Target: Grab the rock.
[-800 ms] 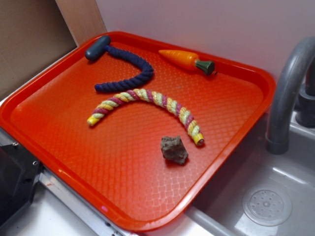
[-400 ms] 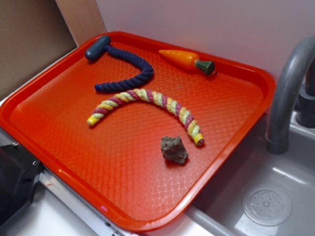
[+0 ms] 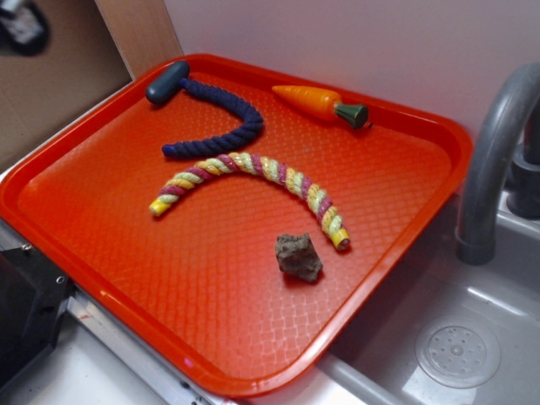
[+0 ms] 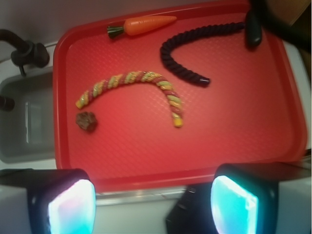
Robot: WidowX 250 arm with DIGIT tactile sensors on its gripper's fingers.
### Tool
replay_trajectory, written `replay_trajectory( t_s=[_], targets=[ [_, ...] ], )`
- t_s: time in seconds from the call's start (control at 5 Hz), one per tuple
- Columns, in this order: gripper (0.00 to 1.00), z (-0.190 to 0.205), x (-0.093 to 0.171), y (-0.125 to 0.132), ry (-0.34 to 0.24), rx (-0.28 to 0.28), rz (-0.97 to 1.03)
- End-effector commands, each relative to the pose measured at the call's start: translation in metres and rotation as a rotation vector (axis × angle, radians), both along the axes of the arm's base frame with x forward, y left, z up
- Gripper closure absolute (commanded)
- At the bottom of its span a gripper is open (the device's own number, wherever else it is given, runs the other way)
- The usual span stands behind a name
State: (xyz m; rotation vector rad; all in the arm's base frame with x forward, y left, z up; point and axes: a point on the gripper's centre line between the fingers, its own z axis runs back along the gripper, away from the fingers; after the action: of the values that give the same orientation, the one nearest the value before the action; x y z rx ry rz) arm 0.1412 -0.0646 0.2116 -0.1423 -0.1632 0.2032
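Observation:
The rock (image 3: 299, 256), a small rough grey-brown lump, lies on the red tray (image 3: 101, 194) near its right front part, just below the end of the striped rope. In the wrist view the rock (image 4: 87, 121) sits at the tray's left side. My gripper (image 4: 152, 204) hangs high above the tray's near edge, far from the rock, open, with nothing between its glowing pads (image 4: 71, 207). In the exterior view only a blurred bit of the gripper (image 3: 21, 24) shows at the top left corner.
On the tray lie a yellow-pink striped rope (image 3: 253, 169), a dark blue rope (image 3: 221, 118) with a teal handle, and a toy carrot (image 3: 321, 103). A grey faucet (image 3: 494, 152) and a sink (image 3: 456, 337) stand right of the tray. A black block (image 3: 21, 312) sits at the lower left.
A blurred part of the gripper has come into the exterior view at the top left corner. Nothing on the tray has moved.

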Motion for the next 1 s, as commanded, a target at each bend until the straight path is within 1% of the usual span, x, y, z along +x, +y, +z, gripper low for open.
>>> replay_trajectory(
  t_s=[0.0,0.2,0.4,0.6,0.8],
  targets=[
    [0.0,-0.034,0.033,-0.059,-0.02,-0.11,0.181],
    [0.0,-0.063,0.052,-0.089,0.031,-0.157,0.247],
    [0.0,-0.091,0.068,-0.105,0.05,-0.133,0.284],
    [0.0,-0.118,0.077,-0.111,0.084,-0.11,0.3],
    [0.0,-0.136,0.081,-0.111,0.097,-0.077,0.297]
  ],
)
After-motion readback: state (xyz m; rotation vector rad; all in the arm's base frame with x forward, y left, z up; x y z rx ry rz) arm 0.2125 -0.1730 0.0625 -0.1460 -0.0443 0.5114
